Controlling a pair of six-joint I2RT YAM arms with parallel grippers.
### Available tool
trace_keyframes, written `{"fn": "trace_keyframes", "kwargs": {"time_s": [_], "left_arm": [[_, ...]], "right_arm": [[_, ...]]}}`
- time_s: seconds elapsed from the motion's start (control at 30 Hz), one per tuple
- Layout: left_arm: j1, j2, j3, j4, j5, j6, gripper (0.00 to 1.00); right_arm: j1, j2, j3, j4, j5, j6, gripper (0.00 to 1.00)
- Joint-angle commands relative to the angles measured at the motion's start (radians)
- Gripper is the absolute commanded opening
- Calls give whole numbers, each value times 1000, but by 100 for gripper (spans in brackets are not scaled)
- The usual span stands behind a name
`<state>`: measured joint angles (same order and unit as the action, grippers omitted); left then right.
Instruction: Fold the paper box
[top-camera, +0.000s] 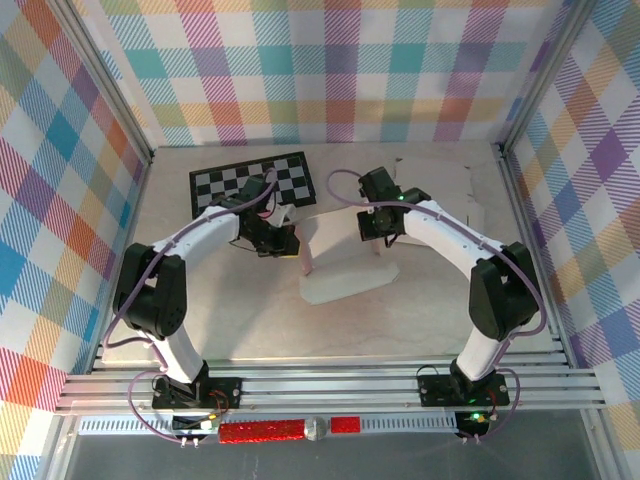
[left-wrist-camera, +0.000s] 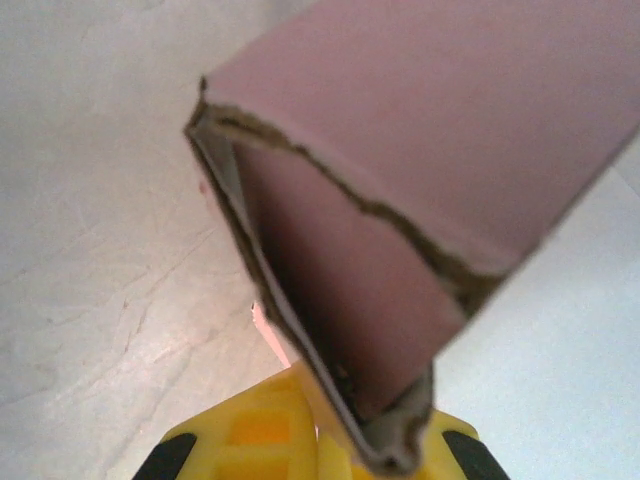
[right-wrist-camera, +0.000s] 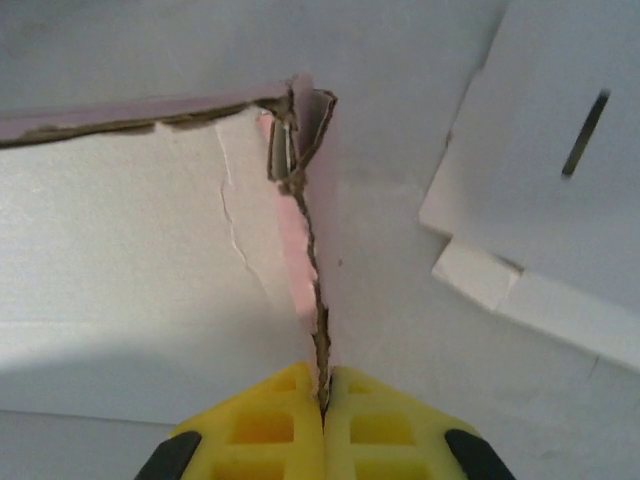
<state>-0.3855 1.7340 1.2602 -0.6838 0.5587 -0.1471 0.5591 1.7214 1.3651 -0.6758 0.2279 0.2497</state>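
Top external: we see the box (top-camera: 345, 283) at mid-frame on the table (top-camera: 220, 320). It is partly folded, with the base flat and walls raised at its left and right. The left gripper (top-camera: 285, 243) sits at the left wall and the right gripper (top-camera: 385, 238) at the right wall. We cannot read the jaws from up here. A checkerboard (top-camera: 252, 180) lies upper left of the box, and a flat white sheet (top-camera: 440, 190) lies upper right.

Left wrist: we see the left gripper (left-wrist-camera: 375, 450) at bottom centre, its yellow fingers (left-wrist-camera: 260, 435) clamped on a doubled pink flap of the box (left-wrist-camera: 430, 150). The flap rises from the jaws toward the upper right, torn brown along its fold. The pale table (left-wrist-camera: 100, 200) fills the left.

Right wrist: we see the right gripper (right-wrist-camera: 323, 420) at bottom centre, jaws pressed together on the thin edge of a box (right-wrist-camera: 120, 250) wall. That edge runs up to a ragged corner at top centre, with a white panel to its left. The sheet (right-wrist-camera: 540, 150) lies upper right, apart from the box, with a dark slot (right-wrist-camera: 585, 130) cut in it.
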Motion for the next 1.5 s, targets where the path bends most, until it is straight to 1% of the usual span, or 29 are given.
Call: {"fn": "trace_keyframes", "kwargs": {"time_s": [0.0,0.17,0.27,0.4,0.6,0.73,0.77,0.9,0.93,0.97,1.03,1.1,1.2,1.27,1.4,1.47], "left_arm": [[-25,15,0,-51,-76,-40,0],[-59,15,-34,-41,-148,-108,0],[-90,24,-35,-47,-202,-115,0],[-123,36,-16,-73,-260,-109,0],[-136,10,-19,-72,-317,-120,0],[-141,-8,-24,-70,-329,-117,0],[-142,-10,-25,-68,-330,-117,0],[-147,-15,-24,-66,-332,-114,0],[-148,-14,-23,-66,-333,-114,0],[-148,-14,-21,-68,-335,-114,0],[-152,-14,-18,-68,-340,-114,0],[-157,-21,-19,-63,-348,-120,0],[-165,-44,-35,-35,-362,-136,0],[-175,-67,-57,-6,-370,-151,0],[-196,-114,-105,58,-399,-178,0],[-199,-133,-138,98,-405,-197,0]], "right_arm": [[34,20,-37,-120,14,131,0],[39,35,-126,-60,-29,195,0],[39,46,-158,-19,-35,194,0],[39,67,-158,-5,-40,172,1],[39,72,-169,5,-51,169,14],[38,79,-179,9,-67,171,23],[38,80,-182,11,-68,172,24],[38,88,-179,18,-67,171,25],[38,93,-172,16,-65,171,23],[38,97,-165,13,-60,171,19],[39,96,-152,3,-33,180,8],[43,83,-145,-22,31,203,1],[66,60,-131,-78,162,252,0],[98,42,-133,-99,248,266,0],[156,26,-129,-146,370,319,0],[189,-2,-147,-128,408,326,0]]}}
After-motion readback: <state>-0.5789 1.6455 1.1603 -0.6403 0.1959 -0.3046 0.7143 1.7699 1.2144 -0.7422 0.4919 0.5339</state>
